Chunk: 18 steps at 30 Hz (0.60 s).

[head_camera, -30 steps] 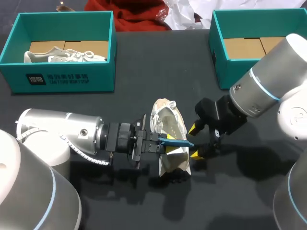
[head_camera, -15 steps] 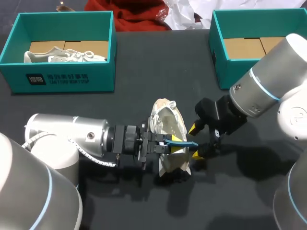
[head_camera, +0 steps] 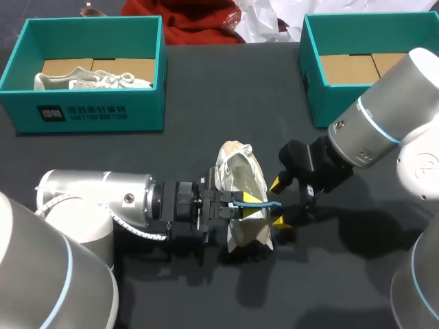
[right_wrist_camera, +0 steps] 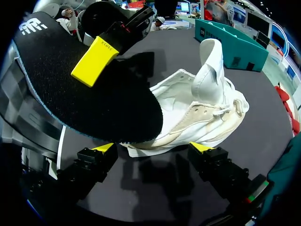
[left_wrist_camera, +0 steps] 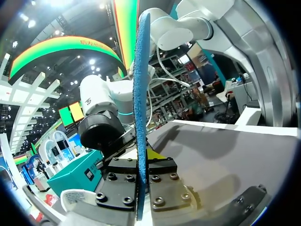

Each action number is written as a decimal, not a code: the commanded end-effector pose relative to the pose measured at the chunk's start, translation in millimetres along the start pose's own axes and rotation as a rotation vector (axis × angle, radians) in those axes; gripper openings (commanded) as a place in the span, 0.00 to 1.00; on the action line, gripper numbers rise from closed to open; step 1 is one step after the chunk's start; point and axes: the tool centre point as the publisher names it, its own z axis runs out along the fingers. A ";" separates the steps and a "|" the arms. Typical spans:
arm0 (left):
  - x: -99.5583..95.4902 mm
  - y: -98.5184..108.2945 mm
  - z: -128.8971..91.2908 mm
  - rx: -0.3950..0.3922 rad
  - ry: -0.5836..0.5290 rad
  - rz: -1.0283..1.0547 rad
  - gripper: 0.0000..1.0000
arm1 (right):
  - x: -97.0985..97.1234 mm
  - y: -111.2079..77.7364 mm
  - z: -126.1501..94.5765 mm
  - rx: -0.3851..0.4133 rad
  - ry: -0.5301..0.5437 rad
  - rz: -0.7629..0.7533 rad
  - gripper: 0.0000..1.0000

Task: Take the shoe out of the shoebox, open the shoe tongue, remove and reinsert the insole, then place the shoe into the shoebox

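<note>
Matte black table (head_camera: 206, 103) holds it all. My left arm (head_camera: 96, 202) comes in low from the left and my right arm (head_camera: 384, 130) from the right, and they meet at mid-table. An open teal cardboard shoebox (head_camera: 89, 113) sits at the far left with a white lace-up sneaker (head_camera: 92, 80) lying inside it. A second teal shoebox (head_camera: 312, 79) sits at the far right, its brown cardboard floor showing. The task's white fabric shoe (head_camera: 240, 171) lies on the table between the two grippers, well apart from both boxes. In the right wrist view it is upright, with a padded white flap (right_wrist_camera: 209, 63) standing up. The dark foam insole with a blue rim (right_wrist_camera: 89, 101) is out of the shoe and held above it. It shows edge-on in the left wrist view. The left gripper (head_camera: 248, 205) is clamped on the insole, one yellow tip flat on its top face. The right gripper (right_wrist_camera: 153, 147) has its fingers spread wide with nothing gripped, the shoe just ahead of them.
</note>
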 end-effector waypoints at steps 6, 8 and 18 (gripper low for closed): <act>2.7 4.0 -3.0 -0.014 -0.036 0.002 0.00 | 0.7 -0.1 1.6 0.001 -0.003 0.000 1.00; 3.7 6.3 -5.9 -0.013 -0.047 -0.007 0.00 | 0.7 -0.1 1.6 0.001 -0.003 0.000 1.00; 3.9 20.9 -12.8 -0.026 -0.091 -0.045 0.00 | 0.7 -0.1 1.6 0.001 -0.003 0.000 1.00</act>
